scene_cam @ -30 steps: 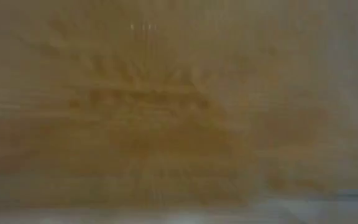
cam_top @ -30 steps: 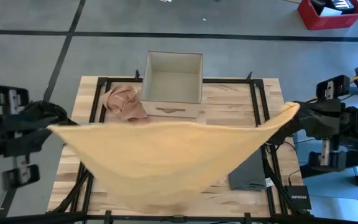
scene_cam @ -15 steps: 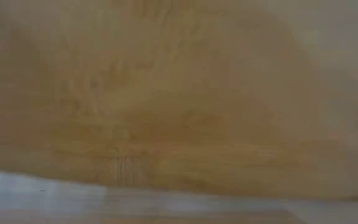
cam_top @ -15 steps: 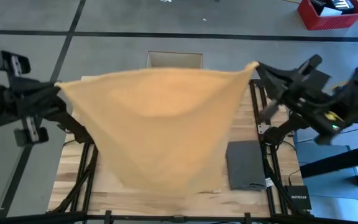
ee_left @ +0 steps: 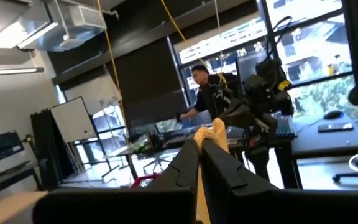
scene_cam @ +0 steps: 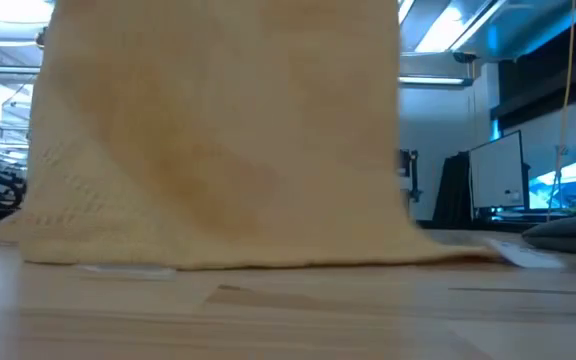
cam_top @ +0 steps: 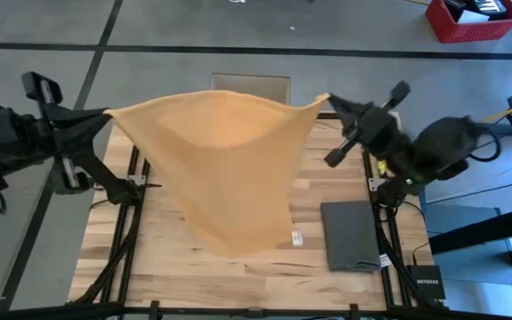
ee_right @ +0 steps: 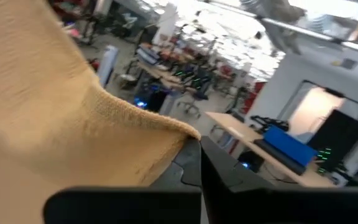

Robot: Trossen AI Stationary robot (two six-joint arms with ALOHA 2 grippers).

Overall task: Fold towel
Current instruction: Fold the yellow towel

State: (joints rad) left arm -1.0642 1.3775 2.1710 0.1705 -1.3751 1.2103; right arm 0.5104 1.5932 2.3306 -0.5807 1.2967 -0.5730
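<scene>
Both hands, left (cam_top: 105,114) and right (cam_top: 329,100), clamp towel (cam_top: 229,160) corners, hiding the box.

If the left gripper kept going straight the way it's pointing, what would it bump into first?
Probably the right gripper. The left gripper, shut on the yellow towel, points across the table toward it; the left wrist view shows that arm ahead, though depth is unclear.

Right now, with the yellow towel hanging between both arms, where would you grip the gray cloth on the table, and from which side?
Take the gray cloth at a near corner, coming straight down from above. It lies flat and folded beside the towel, so only edges and corners offer a pinch. The right gripper is closer, but both it and the left gripper are shut on towel corners.
</scene>
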